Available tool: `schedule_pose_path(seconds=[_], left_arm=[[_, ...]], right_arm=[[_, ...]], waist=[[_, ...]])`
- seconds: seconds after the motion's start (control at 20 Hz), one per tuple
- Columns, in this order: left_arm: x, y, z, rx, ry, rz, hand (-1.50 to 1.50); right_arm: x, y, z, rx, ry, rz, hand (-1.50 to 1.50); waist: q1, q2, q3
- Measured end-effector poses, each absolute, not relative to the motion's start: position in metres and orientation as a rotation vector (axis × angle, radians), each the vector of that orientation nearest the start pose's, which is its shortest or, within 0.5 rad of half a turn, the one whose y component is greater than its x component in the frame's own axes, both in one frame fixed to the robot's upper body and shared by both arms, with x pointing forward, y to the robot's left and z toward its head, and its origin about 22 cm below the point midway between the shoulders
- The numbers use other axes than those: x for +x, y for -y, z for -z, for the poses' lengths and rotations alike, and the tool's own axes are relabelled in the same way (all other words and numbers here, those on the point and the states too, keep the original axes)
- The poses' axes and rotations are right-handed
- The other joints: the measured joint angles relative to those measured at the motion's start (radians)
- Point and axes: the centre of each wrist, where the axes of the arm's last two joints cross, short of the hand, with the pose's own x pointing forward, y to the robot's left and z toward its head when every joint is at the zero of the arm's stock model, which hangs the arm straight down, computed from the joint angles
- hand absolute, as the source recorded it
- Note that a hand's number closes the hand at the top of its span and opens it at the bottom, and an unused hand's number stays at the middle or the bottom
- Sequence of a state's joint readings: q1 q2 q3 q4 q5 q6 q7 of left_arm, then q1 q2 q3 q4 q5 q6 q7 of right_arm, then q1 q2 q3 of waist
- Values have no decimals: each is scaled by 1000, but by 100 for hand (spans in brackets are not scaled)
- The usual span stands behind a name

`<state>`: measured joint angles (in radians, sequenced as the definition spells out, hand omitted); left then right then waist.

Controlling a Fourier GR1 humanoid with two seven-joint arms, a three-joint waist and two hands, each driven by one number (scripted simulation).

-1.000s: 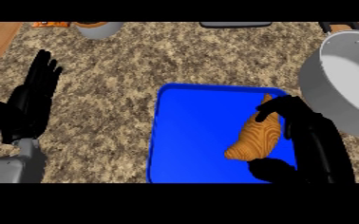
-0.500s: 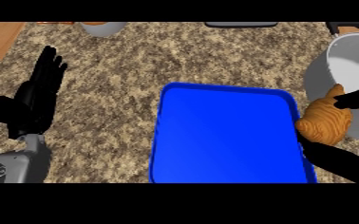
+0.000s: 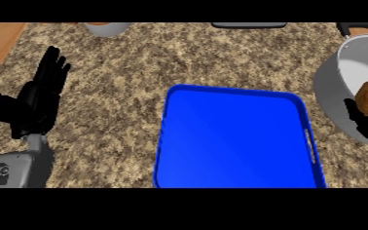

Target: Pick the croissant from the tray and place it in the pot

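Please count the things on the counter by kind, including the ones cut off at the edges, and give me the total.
Blue tray: 1
Grey pot: 1
Croissant, only a brown sliver showing at the right edge over the pot: 1
Small grey bowl at the top edge: 1
Dark flat item at the top edge, cannot identify: 1
Total: 5

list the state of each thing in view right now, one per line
blue rectangular tray: flat on the counter, nothing on it
grey round pot: upright, open-topped, cut off by the right edge
brown croissant: at the pot's mouth, mostly out of view
black left hand: open, fingers up, resting at the left edge
black right hand: only a sliver shows, by the croissant
speckled granite counter: bears the tray
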<state>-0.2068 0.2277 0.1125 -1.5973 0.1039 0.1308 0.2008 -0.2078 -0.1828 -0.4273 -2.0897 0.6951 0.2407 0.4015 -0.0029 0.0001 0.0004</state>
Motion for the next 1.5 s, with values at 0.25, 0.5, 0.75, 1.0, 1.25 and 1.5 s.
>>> schedule_pose_path(seconds=[0.25,0.5,0.75,1.0,1.25,1.5], left_arm=[[283,-281,-82,193,1615,-63,0],[283,-276,-84,188,1621,-57,0],[280,-273,-83,194,1615,-60,0],[284,-271,-81,191,1621,-63,0],[283,-273,-82,184,1621,-59,0],[282,-277,-80,185,1623,-52,0]], right_arm=[[242,355,-170,-1137,1552,-218,150],[256,388,-159,-1404,1412,-327,150],[287,414,-125,-1463,1342,-381,150],[307,437,-97,-1391,1300,-380,-150],[320,456,-81,-1221,1261,-330,-150],[325,463,-71,-1031,1357,-283,-150]], waist=[[11,3,0],[19,6,0],[19,5,0],[17,5,1],[23,3,-4],[19,-1,-13]])
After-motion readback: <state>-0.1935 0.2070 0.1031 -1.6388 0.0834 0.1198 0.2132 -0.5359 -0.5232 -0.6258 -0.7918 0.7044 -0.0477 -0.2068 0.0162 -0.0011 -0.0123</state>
